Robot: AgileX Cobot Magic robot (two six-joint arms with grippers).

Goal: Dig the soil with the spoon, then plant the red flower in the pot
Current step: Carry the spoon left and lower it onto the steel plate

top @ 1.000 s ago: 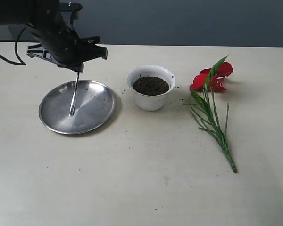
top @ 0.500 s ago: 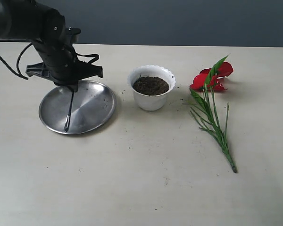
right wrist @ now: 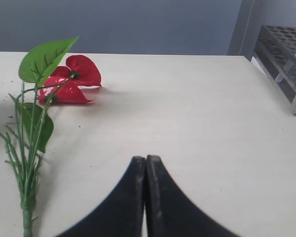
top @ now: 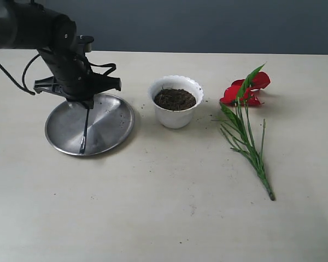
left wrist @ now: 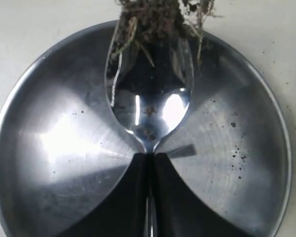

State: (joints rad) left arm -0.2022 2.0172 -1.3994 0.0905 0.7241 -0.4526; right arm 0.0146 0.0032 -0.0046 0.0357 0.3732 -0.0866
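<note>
Dig step, soil-dumping stage: L gripper (left wrist: 148, 165) clamped shut on spoon (left wrist: 148, 103), soil (left wrist: 155, 19) clinging to tip, over plate (left wrist: 49, 148) nr table (top: 164, 218) left edge. Next, prob.: tilt/shake clump off inside rim.

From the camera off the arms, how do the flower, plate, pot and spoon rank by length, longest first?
1. the flower, stem included
2. the plate
3. the pot
4. the spoon, but the left gripper hides its upper handle, so pot versus spoon is unsure.
</note>
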